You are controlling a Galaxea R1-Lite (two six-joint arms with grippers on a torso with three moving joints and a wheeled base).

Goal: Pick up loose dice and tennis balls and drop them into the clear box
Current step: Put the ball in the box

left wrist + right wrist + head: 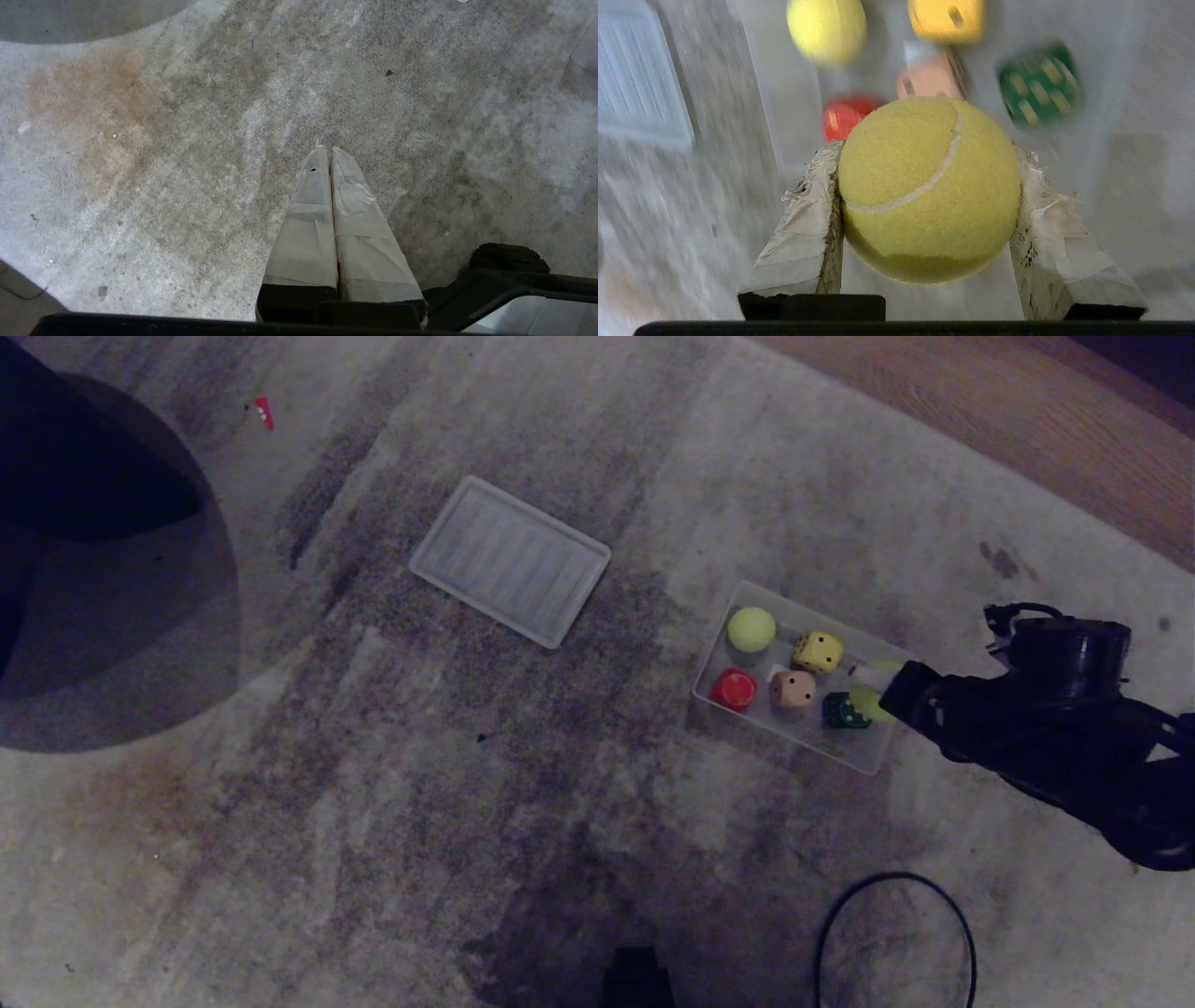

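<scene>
A worn, stained carpet covers the floor, with a strip of wood flooring at the far right corner and a black cable loop near the robot's base. On the carpet lies a flat ribbed panel, well apart from the clear box, which sits to the robot's right. The right arm reaches in from the right, and the right gripper hangs over the box's near end, its two taped fingers pressed against opposite sides of a tennis ball, so it is closed on that ball at about the ball's widest line. A second tennis ball rests in the box's far left corner. Three dice and a round red piece share the box: yellow die, tan die and dark green die, the green one just beside the held ball in the head view. The left gripper hangs over bare carpet with its fingers pressed together, holding nothing. By my judgement the ball is light, springy and fuzzy, so it grips well across its middle but would likely bounce or roll if let go from high up; releasing it low over a bare patch of the box should keep it from knocking the small, hard, smooth dice. Nothing of the task appears loose on the carpet.
</scene>
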